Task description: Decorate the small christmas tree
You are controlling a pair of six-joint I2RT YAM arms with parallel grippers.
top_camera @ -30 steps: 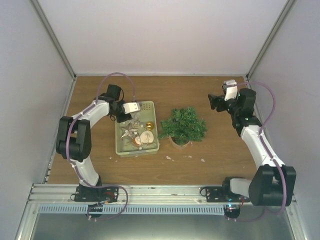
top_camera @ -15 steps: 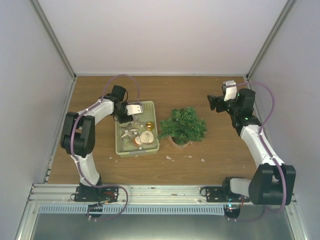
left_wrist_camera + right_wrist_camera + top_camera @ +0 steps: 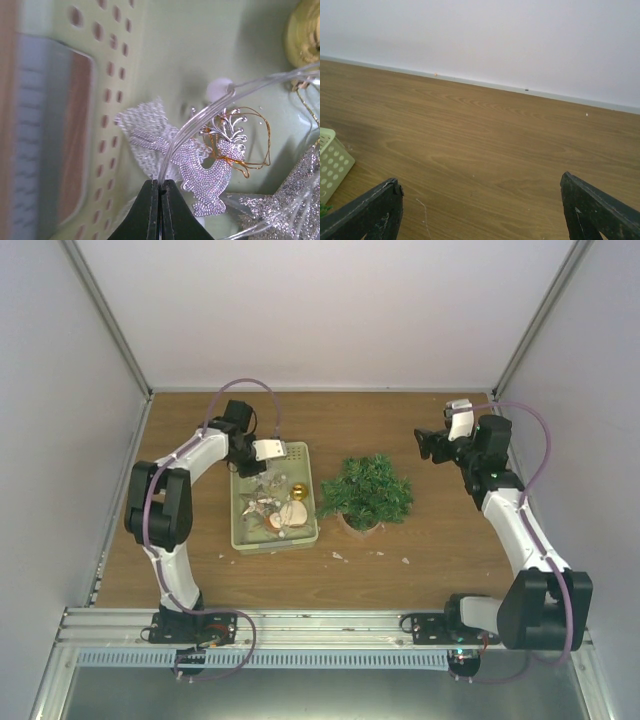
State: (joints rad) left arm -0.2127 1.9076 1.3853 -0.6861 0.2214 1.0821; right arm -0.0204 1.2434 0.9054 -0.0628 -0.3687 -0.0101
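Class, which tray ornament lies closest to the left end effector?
The silver reindeer, beside the left end effector pinching clear wire; star and gold bauble lie farther.

Open tabletop separates the small christmas tree and right pincer.

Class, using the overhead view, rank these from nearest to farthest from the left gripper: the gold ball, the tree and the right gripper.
1. Gold ball: in the tray, just right of the left gripper, which is shut on a clear strand.
2. Tree: right of the tray.
3. Right gripper: far right, beyond the tree, open.
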